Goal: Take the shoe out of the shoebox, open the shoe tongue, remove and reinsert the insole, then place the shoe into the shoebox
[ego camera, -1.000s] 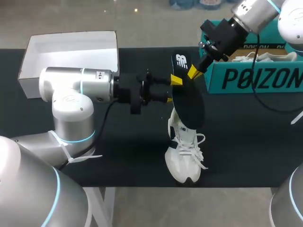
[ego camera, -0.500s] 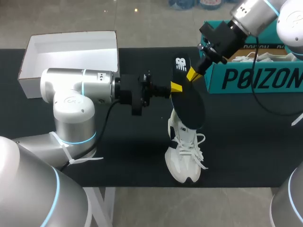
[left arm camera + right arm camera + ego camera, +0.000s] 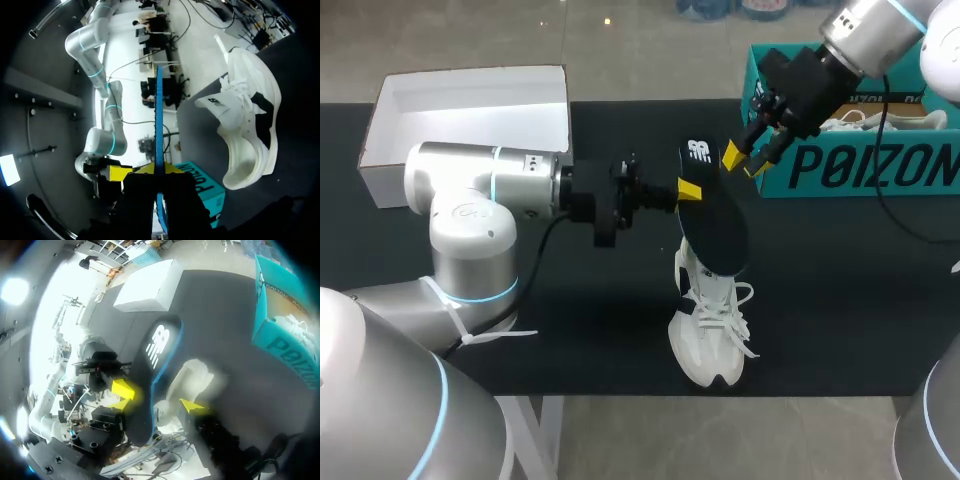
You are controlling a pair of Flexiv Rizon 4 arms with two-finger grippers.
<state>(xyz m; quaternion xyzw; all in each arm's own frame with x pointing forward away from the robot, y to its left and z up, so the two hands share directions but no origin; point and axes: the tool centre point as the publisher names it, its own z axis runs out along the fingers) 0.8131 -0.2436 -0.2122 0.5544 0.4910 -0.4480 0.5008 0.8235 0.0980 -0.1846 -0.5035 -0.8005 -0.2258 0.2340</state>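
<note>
A black insole (image 3: 713,215) with a white logo hangs in the air above the white shoe (image 3: 709,325), which lies on the black table. My left gripper (image 3: 686,190) is shut on the insole's left edge. In the left wrist view the insole (image 3: 159,120) shows edge-on as a thin blue line between that gripper's (image 3: 159,175) fingers, with the shoe (image 3: 250,125) beyond. My right gripper (image 3: 745,161) stands open just right of the insole's top, apart from it, in front of the teal shoebox (image 3: 865,160). The right wrist view shows the insole (image 3: 156,347) ahead of its open gripper (image 3: 155,405).
A white box lid (image 3: 470,110) lies at the back left of the table. The teal shoebox holds another white shoe and stands at the back right. The table's front edge (image 3: 620,392) runs just under the shoe's toe.
My left gripper closed on the insole's edge. My right gripper then opened, let go of the insole and drew back to the right towards the teal shoebox.
</note>
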